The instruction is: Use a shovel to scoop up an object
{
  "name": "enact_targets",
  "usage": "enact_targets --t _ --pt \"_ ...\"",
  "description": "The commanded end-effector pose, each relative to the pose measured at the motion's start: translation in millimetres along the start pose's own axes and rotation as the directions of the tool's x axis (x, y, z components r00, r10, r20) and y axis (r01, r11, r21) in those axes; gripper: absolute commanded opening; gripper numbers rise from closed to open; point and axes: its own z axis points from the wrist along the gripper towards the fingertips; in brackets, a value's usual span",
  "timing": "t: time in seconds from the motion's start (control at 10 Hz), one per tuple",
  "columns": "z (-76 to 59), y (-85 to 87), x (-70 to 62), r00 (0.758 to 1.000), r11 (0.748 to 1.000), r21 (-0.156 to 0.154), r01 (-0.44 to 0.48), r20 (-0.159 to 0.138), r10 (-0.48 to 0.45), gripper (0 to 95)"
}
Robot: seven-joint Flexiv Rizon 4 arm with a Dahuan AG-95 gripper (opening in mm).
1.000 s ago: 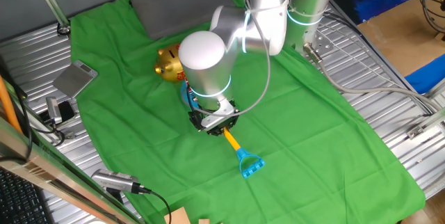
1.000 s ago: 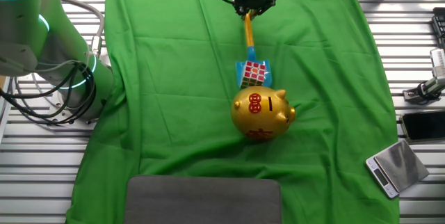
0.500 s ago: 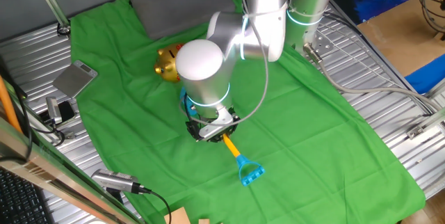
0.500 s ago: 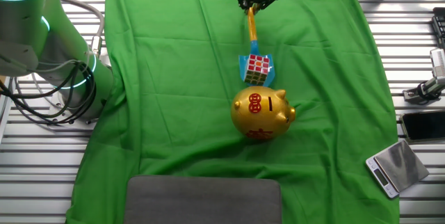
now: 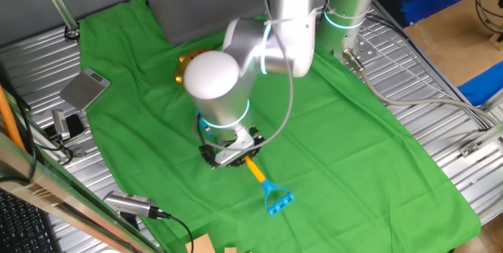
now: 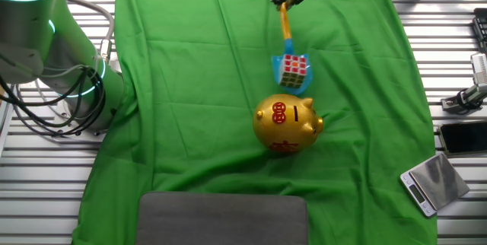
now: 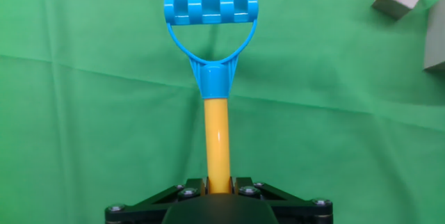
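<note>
Plastic throughout, the shovel (image 6: 288,43) should handle as light and stiff; its smooth yellow shaft is likely slippery, so a hold on the shaft below the D-shaped end suits it. The gripper (image 7: 217,186) is closed on that shaft in the hand view, with the D-end pointing away. In the other fixed view, the object (image 6: 294,70), a multicoloured cube, rests on the blue blade, just beside the gold piggy bank (image 6: 287,124). It looks light, rigid and liable to slide off. The bank carries red marks; no brand is readable.
</note>
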Motion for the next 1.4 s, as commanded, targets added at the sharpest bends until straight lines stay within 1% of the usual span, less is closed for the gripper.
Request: enact_targets --t 0.1,0.4,0.5,0.6,0.9,1.0,1.2,1.4 --pt "-4.1 -14.5 -4.6 1.000 1.000 -0.002 0.019 -0.022 -0.019 0.0" --pt "-10.5 -34.5 -12.5 0.999 0.999 -0.003 0.032 -0.038 -0.032 0.0" --pt "-14.2 -46.3 -17.2 0.998 0.999 -0.002 0.038 -0.043 -0.038 0.0" --pt "-17.3 -54.1 -19.9 0.998 0.999 0.001 0.045 -0.050 -0.045 0.0" --pt "-14.3 -58.6 -21.2 0.997 0.999 0.008 0.052 -0.060 -0.051 0.0" --pt "-12.3 -59.2 -20.9 0.996 0.999 0.006 0.053 -0.069 -0.052 0.0" --pt "-5.7 -60.8 -19.4 0.995 0.997 0.000 0.071 -0.074 -0.071 0.0" --pt "-2.6 -61.4 -18.8 0.994 0.997 -0.002 0.082 -0.074 -0.082 0.0"
